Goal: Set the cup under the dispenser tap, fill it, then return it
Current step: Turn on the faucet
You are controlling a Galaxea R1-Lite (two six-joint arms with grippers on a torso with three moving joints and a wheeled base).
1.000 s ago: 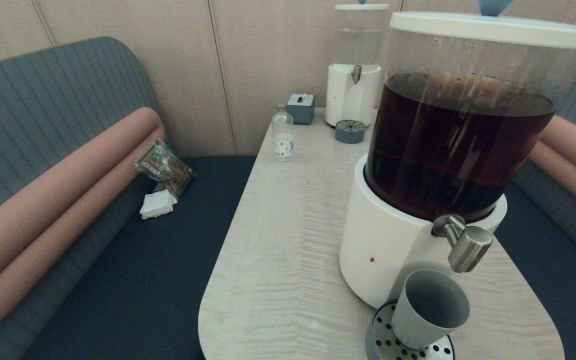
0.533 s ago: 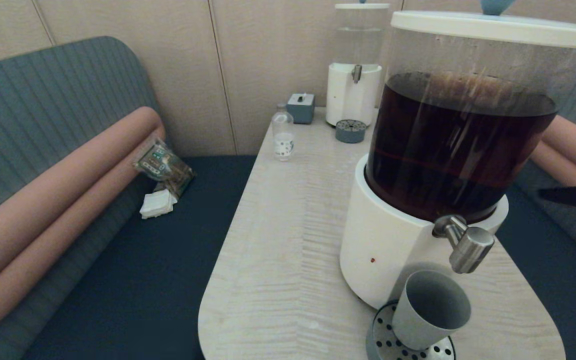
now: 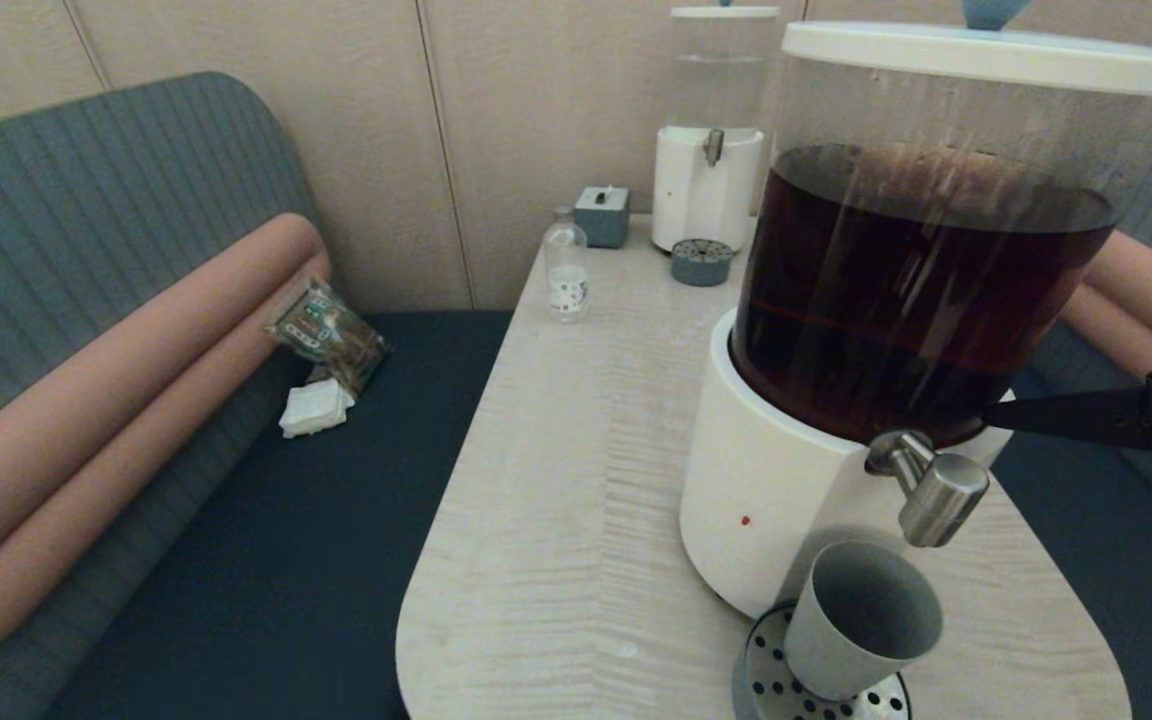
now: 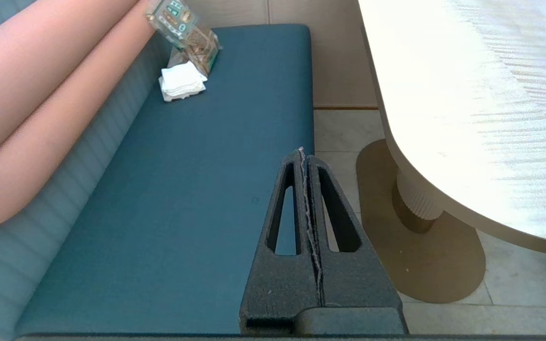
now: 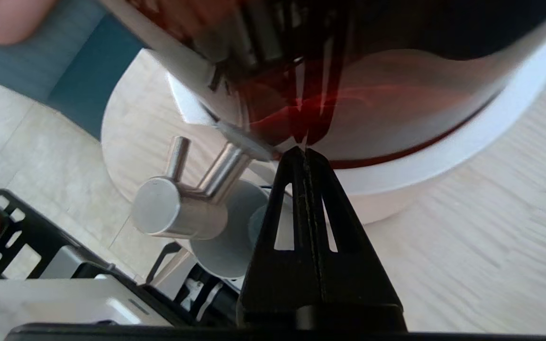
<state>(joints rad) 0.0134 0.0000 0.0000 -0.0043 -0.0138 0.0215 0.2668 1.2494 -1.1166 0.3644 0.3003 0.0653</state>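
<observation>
Matte grey tapered cup sits under the brushed-steel dispenser tap; right gripper, jaws together, nears the tank.

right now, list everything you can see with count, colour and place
big dispenser: 1, white base, dark brown liquid, near right of table
tap: 1, steel, above the cup
cup: 1, grey, on the drip tray
drip tray: 1, perforated metal, near table edge
small dispenser: 1, white, clear liquid, far end
bottle: 1, clear, far left
box: 1, grey, far end
snack packet: 1, green, bench
napkins: white, bench
table: 1, pale wood
right tool: black, shut, beside the tap
left tool: black, shut, over the bench
</observation>
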